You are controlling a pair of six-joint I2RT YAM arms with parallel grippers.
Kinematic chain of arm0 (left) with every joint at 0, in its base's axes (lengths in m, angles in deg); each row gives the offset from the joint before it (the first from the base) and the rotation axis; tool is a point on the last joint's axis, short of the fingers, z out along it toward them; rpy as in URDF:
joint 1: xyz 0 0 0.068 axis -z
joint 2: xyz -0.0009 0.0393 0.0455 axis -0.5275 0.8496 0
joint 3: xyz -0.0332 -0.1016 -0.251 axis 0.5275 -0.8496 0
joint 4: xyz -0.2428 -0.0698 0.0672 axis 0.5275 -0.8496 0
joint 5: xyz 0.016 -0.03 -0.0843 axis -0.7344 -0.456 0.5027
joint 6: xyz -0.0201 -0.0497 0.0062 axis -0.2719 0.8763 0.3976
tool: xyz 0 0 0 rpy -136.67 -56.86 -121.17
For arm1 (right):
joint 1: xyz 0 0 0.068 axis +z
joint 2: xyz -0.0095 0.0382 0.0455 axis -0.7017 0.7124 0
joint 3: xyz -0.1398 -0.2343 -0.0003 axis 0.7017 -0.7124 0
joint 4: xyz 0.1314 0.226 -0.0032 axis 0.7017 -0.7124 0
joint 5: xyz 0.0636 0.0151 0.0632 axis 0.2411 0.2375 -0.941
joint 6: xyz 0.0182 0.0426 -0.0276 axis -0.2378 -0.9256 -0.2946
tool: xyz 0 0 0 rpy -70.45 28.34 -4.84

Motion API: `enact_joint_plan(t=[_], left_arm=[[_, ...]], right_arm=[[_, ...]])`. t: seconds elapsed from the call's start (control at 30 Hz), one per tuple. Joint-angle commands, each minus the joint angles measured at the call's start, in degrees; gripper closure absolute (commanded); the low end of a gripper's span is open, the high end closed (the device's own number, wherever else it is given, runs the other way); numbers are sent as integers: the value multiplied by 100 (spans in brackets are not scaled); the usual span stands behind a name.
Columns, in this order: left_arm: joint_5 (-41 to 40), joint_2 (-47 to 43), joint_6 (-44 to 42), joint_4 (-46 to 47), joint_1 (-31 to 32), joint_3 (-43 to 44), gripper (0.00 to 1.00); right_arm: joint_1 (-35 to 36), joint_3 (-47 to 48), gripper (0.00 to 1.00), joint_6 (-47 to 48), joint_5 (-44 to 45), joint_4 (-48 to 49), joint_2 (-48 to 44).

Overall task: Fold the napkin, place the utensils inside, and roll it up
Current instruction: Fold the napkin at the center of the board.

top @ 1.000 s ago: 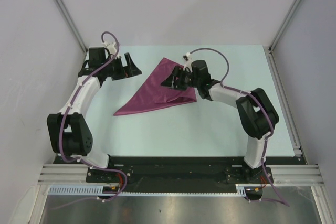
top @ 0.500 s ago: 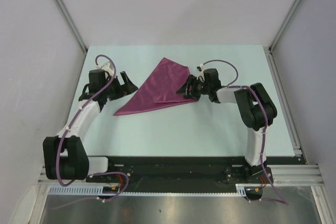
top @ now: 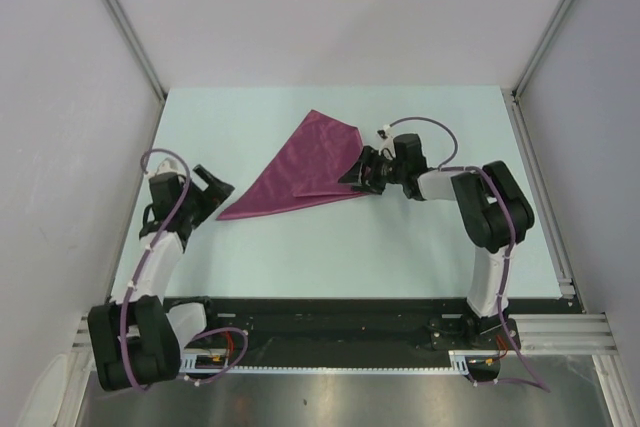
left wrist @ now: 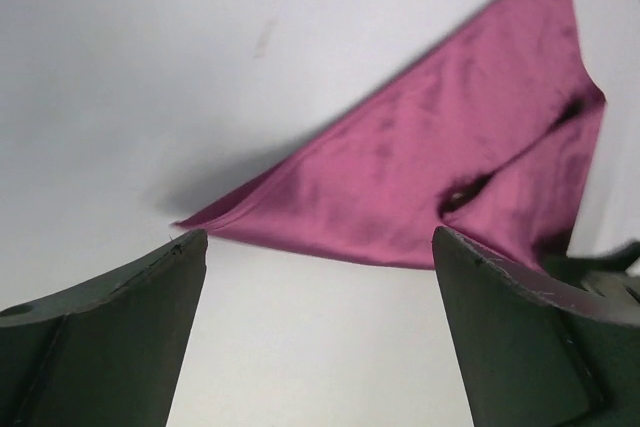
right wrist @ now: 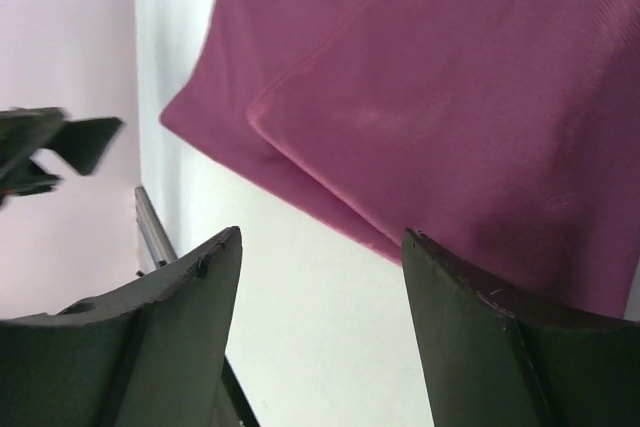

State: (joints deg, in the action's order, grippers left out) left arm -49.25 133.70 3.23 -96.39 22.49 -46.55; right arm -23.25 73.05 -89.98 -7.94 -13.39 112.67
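Note:
The maroon napkin (top: pixel 305 167) lies folded into a long triangle on the pale table, its sharp tip toward the left. It also shows in the left wrist view (left wrist: pixel 450 177) and the right wrist view (right wrist: pixel 450 97). My left gripper (top: pixel 212 187) is open and empty, just left of the napkin's tip. My right gripper (top: pixel 357 177) is open and empty at the napkin's right corner, one finger (right wrist: pixel 500 347) over the cloth edge. No utensil shows in any view.
Grey walls close in the table (top: pixel 400 247) on the left, back and right. A metal rail (top: pixel 540 187) runs along the right edge. The black base bar (top: pixel 330 317) lies along the near edge.
My left gripper has drawn back toward the near left, from the back left down to beside the napkin's tip. My right gripper has moved off the napkin to its right corner. The napkin stays folded.

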Motion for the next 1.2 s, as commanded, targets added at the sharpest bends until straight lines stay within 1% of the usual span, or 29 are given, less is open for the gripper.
enact_joint_plan(t=[0.0,0.17,0.23,0.33,0.4,0.43,0.53,0.67,0.8,0.83,1.0,1.17], left_arm=[[-412,-628,797,428,-375,-705,3],[-589,-779,1228,585,-410,-1128,10],[-572,-700,1413,708,-463,-1330,16],[-502,-578,1650,1130,-594,-1594,23],[-475,-481,1790,1367,-595,-1717,25],[-449,-367,1826,1447,-612,-1744,28],[-379,-147,1975,1859,-647,-1849,33],[-335,283,2055,2238,-700,-1893,34],[-273,530,2134,2476,-744,-1972,43],[-247,574,2151,2493,-744,-1990,43],[-238,566,2178,2616,-753,-2157,50],[-317,548,2160,2625,-753,-2175,53]], right_arm=[[-172,190,30,53,-420,232,-668],[-365,182,30,44,-544,39,-1142],[-418,164,30,53,-605,-14,-1283],[-532,155,29,70,-640,-93,-1521],[-611,138,30,70,-675,-111,-1644],[-638,129,29,53,-684,-111,-1670],[-725,94,29,35,-702,-93,-1741],[-779,24,29,-9,-711,-85,-1811],[-805,-56,29,0,-685,-93,-1864],[-814,-65,30,8,-676,-102,-1873],[-840,-100,29,9,-649,-128,-1873],[-858,-108,29,17,-667,-146,-1864]])
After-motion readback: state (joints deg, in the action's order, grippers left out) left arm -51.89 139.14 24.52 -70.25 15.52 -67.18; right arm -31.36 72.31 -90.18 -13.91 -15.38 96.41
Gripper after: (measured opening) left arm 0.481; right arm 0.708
